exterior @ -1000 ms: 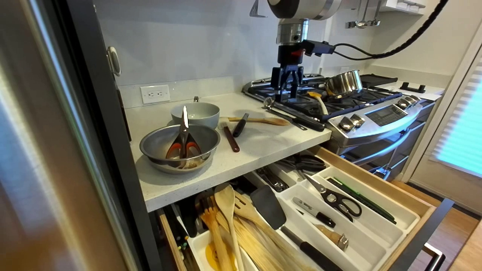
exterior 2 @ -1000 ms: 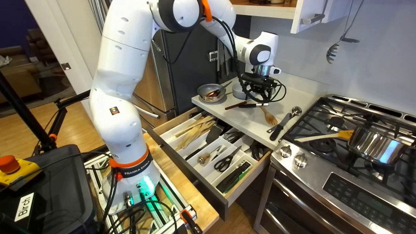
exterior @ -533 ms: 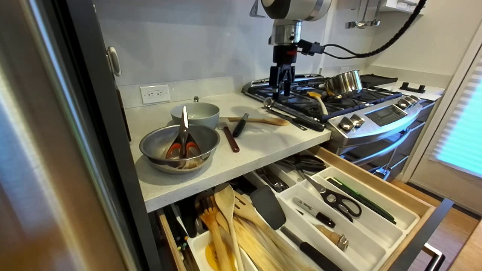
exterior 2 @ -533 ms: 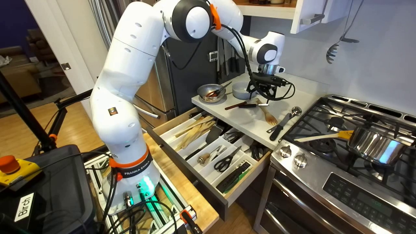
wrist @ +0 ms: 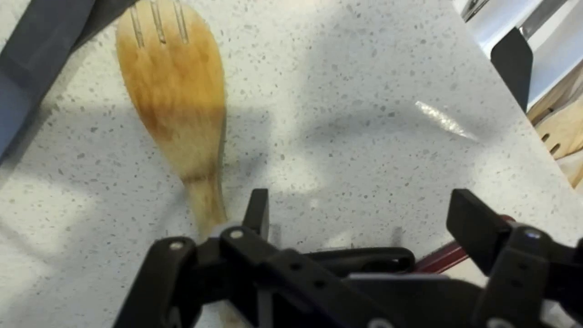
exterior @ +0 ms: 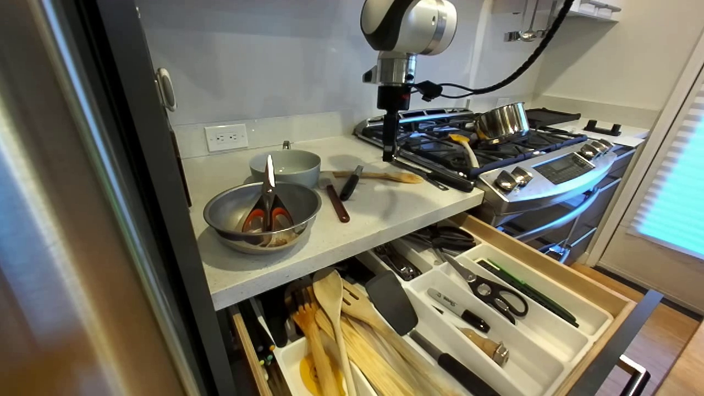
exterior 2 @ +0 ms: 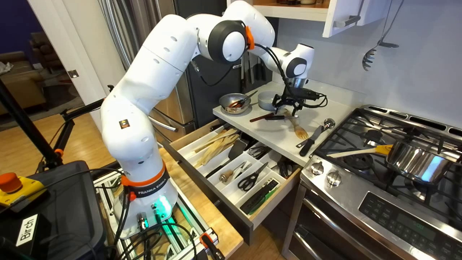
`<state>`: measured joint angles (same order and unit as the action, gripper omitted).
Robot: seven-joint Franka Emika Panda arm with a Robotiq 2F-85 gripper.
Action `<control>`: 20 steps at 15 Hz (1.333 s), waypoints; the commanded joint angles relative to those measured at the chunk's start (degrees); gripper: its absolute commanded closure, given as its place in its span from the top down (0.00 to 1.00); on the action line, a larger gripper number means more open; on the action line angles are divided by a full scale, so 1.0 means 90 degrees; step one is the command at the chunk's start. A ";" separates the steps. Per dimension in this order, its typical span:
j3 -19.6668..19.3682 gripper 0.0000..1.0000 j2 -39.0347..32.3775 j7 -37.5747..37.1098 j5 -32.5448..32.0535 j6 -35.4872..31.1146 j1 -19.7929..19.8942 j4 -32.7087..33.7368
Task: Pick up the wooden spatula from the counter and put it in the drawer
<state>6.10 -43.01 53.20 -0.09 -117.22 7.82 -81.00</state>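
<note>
Wrist view: wooden spatula (wrist: 182, 109) on counter (wrist: 341, 91), gripper (wrist: 359, 212) above

Its fingers stand apart, the spatula's handle partly behind them. In an exterior view, "Birch" reads on a white label (exterior 2: 27, 230) and "FRANKA" on the arm's (exterior 2: 155, 68) black band (exterior 2: 154, 187). The marker (exterior: 458, 309) in the drawer (exterior: 550, 268) bears unclear lettering.
</note>
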 commanded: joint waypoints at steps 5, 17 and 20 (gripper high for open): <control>-0.0119 1.00 -0.0899 0.0425 -0.0537 0.0428 -0.0281 0.1040; -0.0260 0.62 -0.1101 0.0484 -0.1008 -0.1902 -0.0207 0.0596; -0.0166 0.38 -0.1161 0.0556 -0.0926 -0.1884 -0.0108 0.0682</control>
<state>3.22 -52.71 56.97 -9.78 -133.18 5.35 -75.22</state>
